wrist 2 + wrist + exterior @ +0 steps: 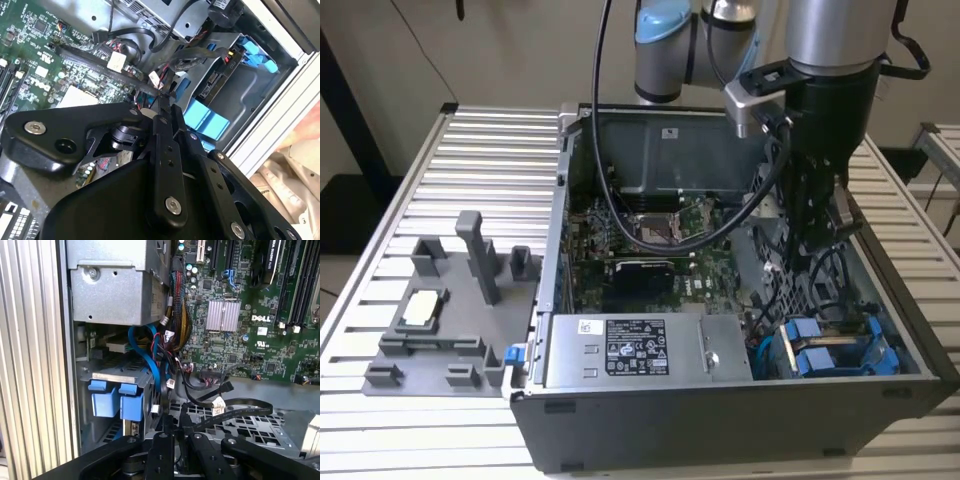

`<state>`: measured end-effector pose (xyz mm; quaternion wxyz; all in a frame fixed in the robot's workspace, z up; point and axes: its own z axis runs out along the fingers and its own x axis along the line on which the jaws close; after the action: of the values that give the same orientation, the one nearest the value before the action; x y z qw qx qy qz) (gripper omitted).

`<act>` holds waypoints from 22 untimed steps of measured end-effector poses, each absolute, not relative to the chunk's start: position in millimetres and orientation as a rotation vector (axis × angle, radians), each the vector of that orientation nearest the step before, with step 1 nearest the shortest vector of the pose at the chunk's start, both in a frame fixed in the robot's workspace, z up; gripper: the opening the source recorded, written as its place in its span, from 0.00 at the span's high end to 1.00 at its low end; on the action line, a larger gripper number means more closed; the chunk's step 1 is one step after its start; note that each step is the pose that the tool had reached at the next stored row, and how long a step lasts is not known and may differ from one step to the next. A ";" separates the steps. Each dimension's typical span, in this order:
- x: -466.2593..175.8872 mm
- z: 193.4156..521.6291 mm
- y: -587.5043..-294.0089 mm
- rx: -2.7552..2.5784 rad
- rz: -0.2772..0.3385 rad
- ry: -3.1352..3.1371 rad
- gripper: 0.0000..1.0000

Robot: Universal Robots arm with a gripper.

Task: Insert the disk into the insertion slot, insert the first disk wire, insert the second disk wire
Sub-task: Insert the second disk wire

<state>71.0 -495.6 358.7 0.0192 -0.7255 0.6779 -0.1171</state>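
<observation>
The disk (820, 358), in its bright blue carrier, lies inside the insertion slot (115, 376) at the case's front corner on the exterior view's right. Its blue tabs (117, 402) stick out of the grey bay, and its labelled edge (212, 82) also shows. My gripper (815, 245) hangs inside the case just behind that bay. In both wrist views its fingers (162, 150) stand close together, shut on the end of a flat black disk wire (235, 411). The same wire (100, 62) runs across the motherboard to the gripper (162, 97) (176, 426). Blue cables (150, 360) curl beside the bay.
A grey power supply (630, 350) fills the case's front, with the green motherboard (650, 250) behind it. A perforated grey cage (250, 429) lies under the wire. Bundled coloured wires (177, 315) hang near the bay. A grey fixture tray (440, 320) sits on the slatted table (470, 150).
</observation>
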 end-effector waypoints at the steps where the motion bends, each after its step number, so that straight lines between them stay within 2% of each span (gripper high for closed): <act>1: 70.9 358.7 -495.6 -2.252 -0.363 2.104 0.80; 2: 70.8 358.6 -495.6 -2.252 -0.363 2.104 0.80; 3: 70.6 358.6 -495.6 -2.252 -0.363 2.104 0.74; 18: 68.4 355.0 -495.6 -2.246 -0.364 2.100 0.74; 21: 68.4 354.7 -495.6 -2.247 -0.364 2.100 0.76; 22: 68.4 354.6 -495.6 -2.246 -0.364 2.101 0.83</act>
<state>68.4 -495.6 354.6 0.0223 -0.7252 0.6781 -0.1175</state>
